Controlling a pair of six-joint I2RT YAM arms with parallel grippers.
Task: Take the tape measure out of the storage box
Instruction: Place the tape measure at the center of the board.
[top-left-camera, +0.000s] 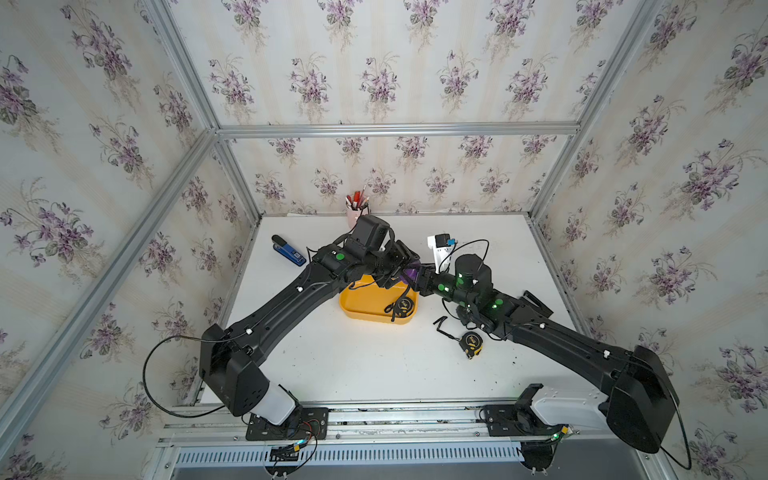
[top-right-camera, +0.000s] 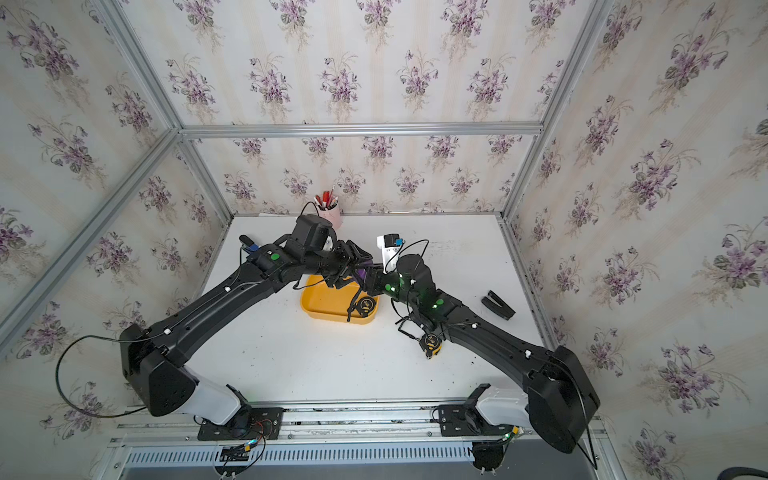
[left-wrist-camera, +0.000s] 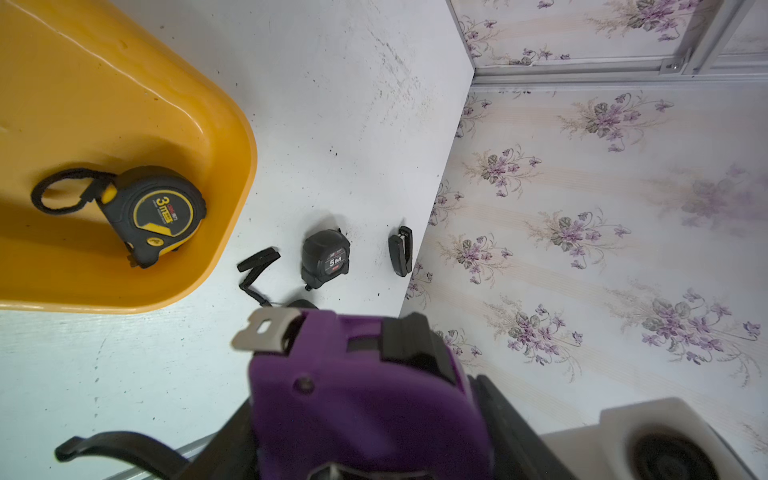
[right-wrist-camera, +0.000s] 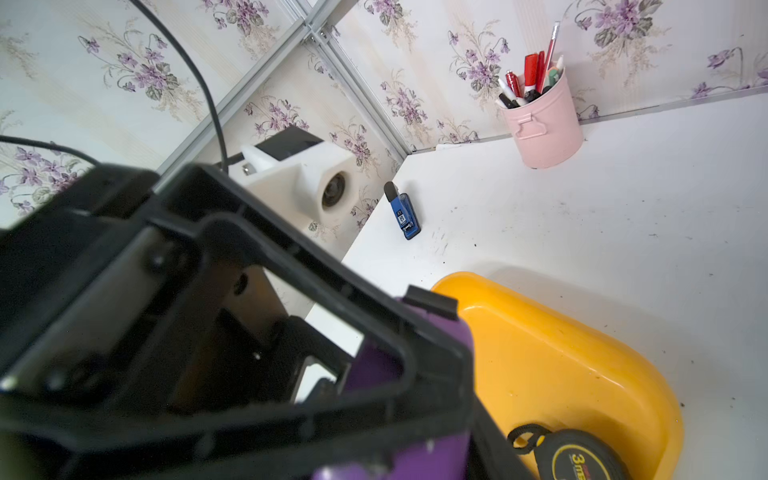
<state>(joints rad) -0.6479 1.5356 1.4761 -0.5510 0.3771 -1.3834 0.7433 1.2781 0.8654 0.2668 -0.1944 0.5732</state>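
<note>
Right gripper (top-left-camera: 417, 277) is closed on the purple tape measure (left-wrist-camera: 365, 395), a plastic case with a bare metal hook tab. It is held in the air by the 1 o'clock corner of the storage box (top-left-camera: 360, 302), a shallow yellow plastic tub with rounded corners near the middle of the white table (top-left-camera: 353, 365). Left gripper (top-left-camera: 402, 272) meets the same case from the 9 o'clock side; whether it presses the case or stands slack I cannot tell.

Inside the tub, at its 4 o'clock corner, a black-and-yellow tape measure (left-wrist-camera: 160, 212) marked 3 m lies flat on its side, with its black wrist loop curled beside it. A second black-and-yellow tape measure (top-left-camera: 471, 345) rests on the table at 4 o'clock from the tub, apart from it. An all-black tape measure (left-wrist-camera: 326, 259) marked 5 M sits near that one.

At 12 o'clock stands a pink metal pen cup (right-wrist-camera: 542, 124). A blue stapler (right-wrist-camera: 403, 212) lies at 10 o'clock and a black stapler (top-right-camera: 498, 305) at 3 o'clock.
</note>
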